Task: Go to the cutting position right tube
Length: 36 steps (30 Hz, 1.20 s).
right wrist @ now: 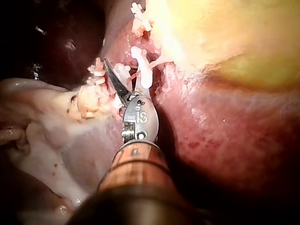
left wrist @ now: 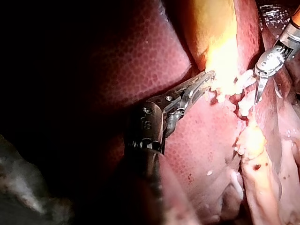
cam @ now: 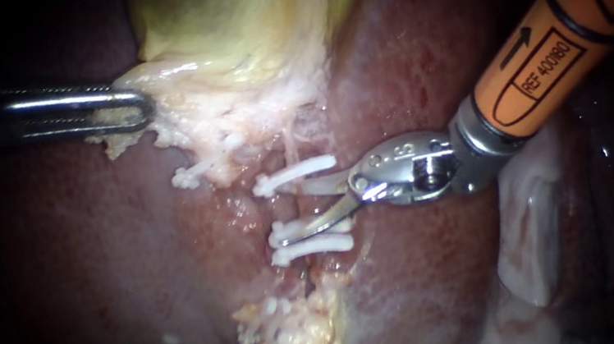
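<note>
So, right instrument in from 2 o'clock, blades apart, straddling right tube between clips at centre, lined up for cut. Left instrument at 10 o'clock, clamped on gallbladder — for tension, I'd guess.

Gallbladder yellow; liver mottled red-brown; clips white; right instrument orange-sleeved.
</note>
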Motion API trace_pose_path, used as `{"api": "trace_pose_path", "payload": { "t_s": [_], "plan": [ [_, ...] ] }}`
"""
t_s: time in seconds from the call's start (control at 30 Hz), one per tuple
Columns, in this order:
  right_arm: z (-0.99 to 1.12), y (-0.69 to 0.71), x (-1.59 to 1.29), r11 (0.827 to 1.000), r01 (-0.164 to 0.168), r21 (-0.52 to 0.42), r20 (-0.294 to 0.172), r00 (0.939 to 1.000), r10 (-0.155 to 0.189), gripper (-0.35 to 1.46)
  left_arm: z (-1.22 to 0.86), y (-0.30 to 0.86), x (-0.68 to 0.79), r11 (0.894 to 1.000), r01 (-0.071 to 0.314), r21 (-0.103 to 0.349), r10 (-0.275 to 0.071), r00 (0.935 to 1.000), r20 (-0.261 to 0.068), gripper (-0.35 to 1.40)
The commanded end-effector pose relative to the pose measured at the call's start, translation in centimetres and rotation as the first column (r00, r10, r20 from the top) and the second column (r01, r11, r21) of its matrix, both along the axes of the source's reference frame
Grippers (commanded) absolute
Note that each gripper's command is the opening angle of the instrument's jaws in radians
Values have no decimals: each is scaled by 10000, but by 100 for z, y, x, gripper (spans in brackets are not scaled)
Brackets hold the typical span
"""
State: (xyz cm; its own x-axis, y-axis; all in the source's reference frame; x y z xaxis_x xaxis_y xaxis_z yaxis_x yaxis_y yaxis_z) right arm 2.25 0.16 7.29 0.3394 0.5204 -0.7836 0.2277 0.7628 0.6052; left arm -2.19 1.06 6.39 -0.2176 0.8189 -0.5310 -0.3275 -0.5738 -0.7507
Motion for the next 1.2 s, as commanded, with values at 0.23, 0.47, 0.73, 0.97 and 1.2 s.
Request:
{"api": "trace_pose_path", "payload": {
  "t_s": [0.23,0.47,0.73,0.97,1.2],
  "plan": [
    [-3,-5,22,9999,-81,147,-477,9988,88,113,0,0,-1,10000,8,1,-8,10000,-9,-35],
    [-7,-8,36,9995,-163,279,-780,9968,184,108,0,0,-2,10000,12,1,-12,10000,-12,-35],
    [-14,-13,47,9979,-231,601,-830,9962,281,106,0,1,-3,10000,18,1,-18,10000,-15,-35],
    [-36,-25,49,9966,-93,816,-862,9961,164,106,0,1,-3,10000,16,1,-16,10000,-14,-35],
    [-59,-28,50,9958,-49,914,-943,9954,136,108,0,1,-3,10000,16,1,-16,10000,-14,-35]
  ]
}}
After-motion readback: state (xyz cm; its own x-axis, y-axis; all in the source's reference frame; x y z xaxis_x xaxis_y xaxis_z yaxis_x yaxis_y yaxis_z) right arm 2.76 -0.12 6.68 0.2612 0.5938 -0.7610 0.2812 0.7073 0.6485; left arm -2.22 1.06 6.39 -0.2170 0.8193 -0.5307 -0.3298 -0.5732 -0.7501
